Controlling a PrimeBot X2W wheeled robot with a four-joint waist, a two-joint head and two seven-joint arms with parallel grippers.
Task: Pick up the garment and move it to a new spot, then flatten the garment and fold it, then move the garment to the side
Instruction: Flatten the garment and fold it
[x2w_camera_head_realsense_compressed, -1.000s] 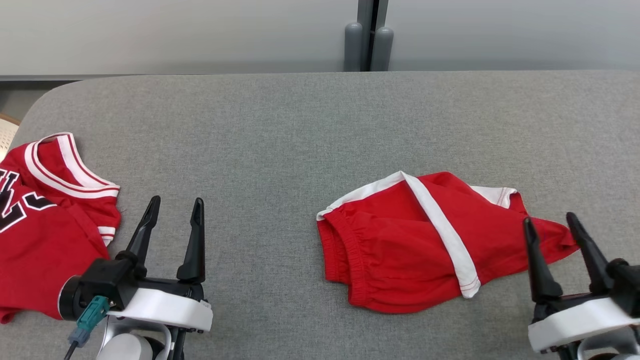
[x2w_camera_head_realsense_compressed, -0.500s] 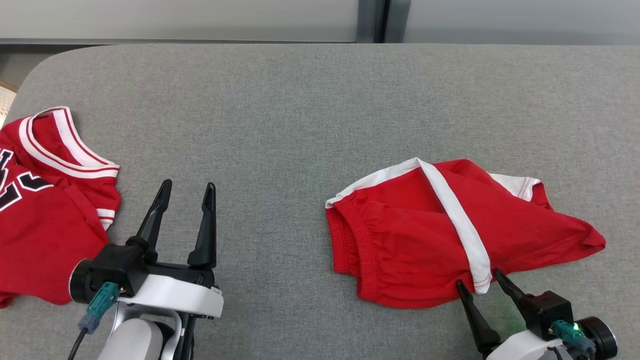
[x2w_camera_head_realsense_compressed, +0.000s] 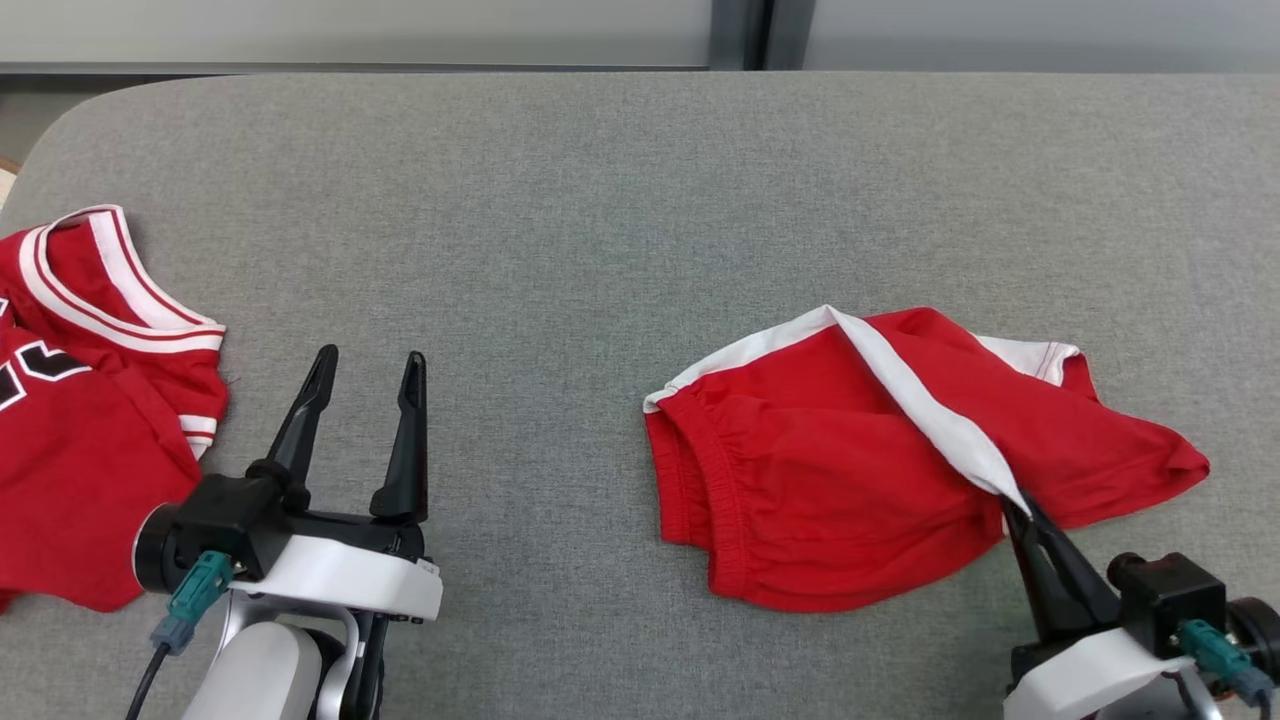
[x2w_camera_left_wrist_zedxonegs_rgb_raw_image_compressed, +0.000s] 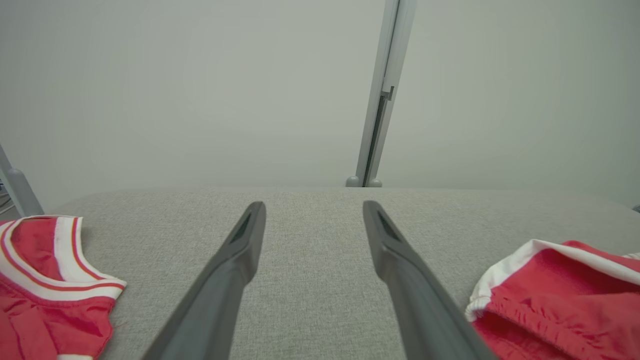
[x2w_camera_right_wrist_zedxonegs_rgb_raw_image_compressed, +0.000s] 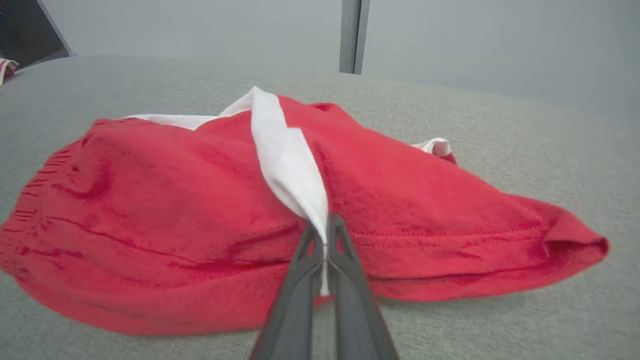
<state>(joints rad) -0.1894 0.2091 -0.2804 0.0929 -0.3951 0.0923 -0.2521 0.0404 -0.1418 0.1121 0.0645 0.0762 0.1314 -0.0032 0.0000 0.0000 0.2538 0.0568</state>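
Observation:
The garment (x2w_camera_head_realsense_compressed: 820, 470) is a pair of red shorts with a white side stripe, lying crumpled on the grey table (x2w_camera_head_realsense_compressed: 600, 200) right of centre. My right gripper (x2w_camera_head_realsense_compressed: 1012, 505) is at the shorts' near edge, shut on the lower end of the white stripe. The right wrist view shows this close up: the gripper (x2w_camera_right_wrist_zedxonegs_rgb_raw_image_compressed: 324, 225) pinches the stripe, and the garment (x2w_camera_right_wrist_zedxonegs_rgb_raw_image_compressed: 175, 200) spreads beyond it. My left gripper (x2w_camera_head_realsense_compressed: 370, 355) stands open over bare table, well left of the shorts. In the left wrist view it (x2w_camera_left_wrist_zedxonegs_rgb_raw_image_compressed: 314, 205) holds nothing, and the garment's (x2w_camera_left_wrist_zedxonegs_rgb_raw_image_compressed: 560, 295) waistband is at the lower right.
A red jersey (x2w_camera_head_realsense_compressed: 80, 420) with white trim and black lettering lies at the table's left edge, just left of my left gripper, and also shows as the jersey (x2w_camera_left_wrist_zedxonegs_rgb_raw_image_compressed: 45, 290) in the left wrist view. A pale wall with a grey post (x2w_camera_head_realsense_compressed: 740, 35) stands behind the table.
My right gripper has moved in to the shorts' near edge and shut on the end of the white stripe. The head camera has tilted down. The left gripper stays open.

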